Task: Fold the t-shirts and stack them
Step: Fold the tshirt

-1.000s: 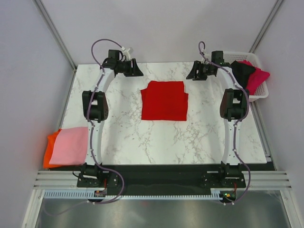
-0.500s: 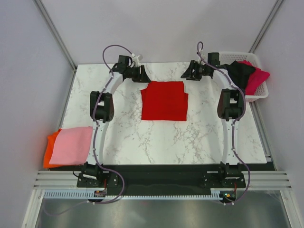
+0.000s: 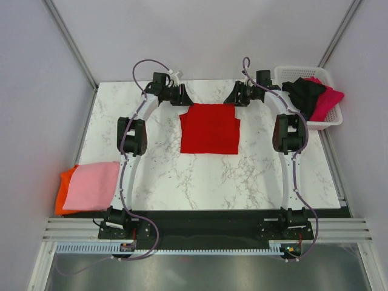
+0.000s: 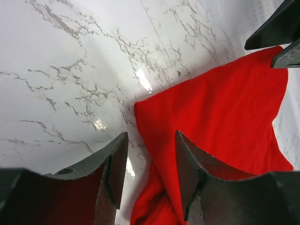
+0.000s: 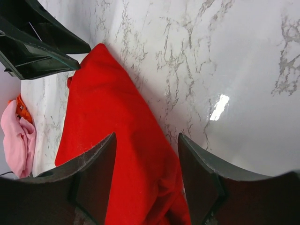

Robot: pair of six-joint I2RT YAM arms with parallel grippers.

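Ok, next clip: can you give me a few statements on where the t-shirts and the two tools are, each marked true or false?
1. The red t-shirt lies folded in the middle of the table. True.
2. The pink t-shirt is in the basket. False: it lies on the orange t-shirt at the table's near left corner; the basket holds the black t-shirt and the magenta t-shirt.
3. The left tool and the right tool are both at the red t-shirt's far edge. True.
4. The left tool is shut tight on cloth. False: its jaws stand apart over the shirt's corner.
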